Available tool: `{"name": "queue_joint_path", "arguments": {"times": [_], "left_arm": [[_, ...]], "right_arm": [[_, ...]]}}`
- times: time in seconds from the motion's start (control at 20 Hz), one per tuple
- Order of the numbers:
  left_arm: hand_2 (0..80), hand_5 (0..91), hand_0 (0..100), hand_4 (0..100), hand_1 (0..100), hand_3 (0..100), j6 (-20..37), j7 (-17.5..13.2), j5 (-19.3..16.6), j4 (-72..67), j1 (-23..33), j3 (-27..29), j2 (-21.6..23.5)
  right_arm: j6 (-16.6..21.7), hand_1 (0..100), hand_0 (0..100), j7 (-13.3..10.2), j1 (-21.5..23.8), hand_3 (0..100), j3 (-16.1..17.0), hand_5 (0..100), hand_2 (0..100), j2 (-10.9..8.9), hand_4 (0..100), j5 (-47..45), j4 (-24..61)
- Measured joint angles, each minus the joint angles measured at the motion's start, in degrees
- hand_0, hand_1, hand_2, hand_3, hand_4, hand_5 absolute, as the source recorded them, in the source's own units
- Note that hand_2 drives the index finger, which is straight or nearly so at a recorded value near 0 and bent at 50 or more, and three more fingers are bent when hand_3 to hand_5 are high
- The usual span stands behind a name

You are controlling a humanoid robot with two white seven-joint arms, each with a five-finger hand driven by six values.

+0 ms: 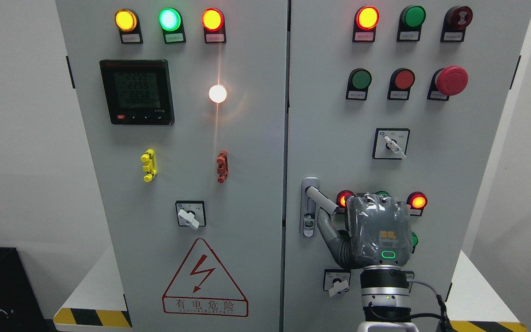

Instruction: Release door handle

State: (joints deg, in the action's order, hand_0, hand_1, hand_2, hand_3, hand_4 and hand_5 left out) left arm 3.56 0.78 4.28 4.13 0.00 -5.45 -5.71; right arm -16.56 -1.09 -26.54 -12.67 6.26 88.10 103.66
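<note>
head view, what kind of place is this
Probably an electrical or plant room, or a training mock-up of one. A grey two-door control cabinet carries indicator lamps, a digital meter and a red emergency stop button. An electric-hazard sign is on the left door. The right robot hand is by the door handle.

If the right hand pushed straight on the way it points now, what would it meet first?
Most likely the right cabinet door itself: the right hand points at the panel, between the two lit red lamps, thumb by the door handle. Depth is unclear.
</note>
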Motion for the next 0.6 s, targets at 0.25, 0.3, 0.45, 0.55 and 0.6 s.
{"name": "queue_joint_path", "arguments": {"times": [0.25, 0.3, 0.45, 0.55, 0.6], "left_arm": [[0.0, 0.0, 12, 0, 56, 0, 0.00, 0.00, -0.01, 0.00, 0.00, 0.00, 0.00], [0.0, 0.0, 12, 0, 56, 0, 0.00, 0.00, -0.02, 0.00, 0.00, 0.00, 0.00], [0.0, 0.0, 12, 0, 56, 0, 0.00, 0.00, -0.03, 0.00, 0.00, 0.00, 0.00], [0.0, 0.0, 12, 0, 56, 0, 0.00, 0.00, -0.02, 0.00, 0.00, 0.00, 0.00], [0.0, 0.0, 12, 0, 56, 0, 0.00, 0.00, -0.02, 0.00, 0.00, 0.00, 0.00]], "right_arm": [[-0.03, 31, 49, -0.03, 0.00, 100, 0.20, 100, 97, -0.24, 100, 0.04, 0.06], [-0.03, 31, 49, -0.03, 0.00, 100, 0.24, 100, 97, -0.27, 100, 0.04, 0.07], [-0.03, 31, 49, -0.03, -0.02, 100, 0.30, 100, 97, -0.36, 100, 0.01, 0.11], [-0.03, 31, 49, -0.03, -0.04, 100, 0.35, 100, 97, -0.40, 100, -0.01, 0.13], [-0.03, 31, 50, -0.03, -0.06, 100, 0.37, 100, 97, -0.42, 100, -0.02, 0.14]]}}
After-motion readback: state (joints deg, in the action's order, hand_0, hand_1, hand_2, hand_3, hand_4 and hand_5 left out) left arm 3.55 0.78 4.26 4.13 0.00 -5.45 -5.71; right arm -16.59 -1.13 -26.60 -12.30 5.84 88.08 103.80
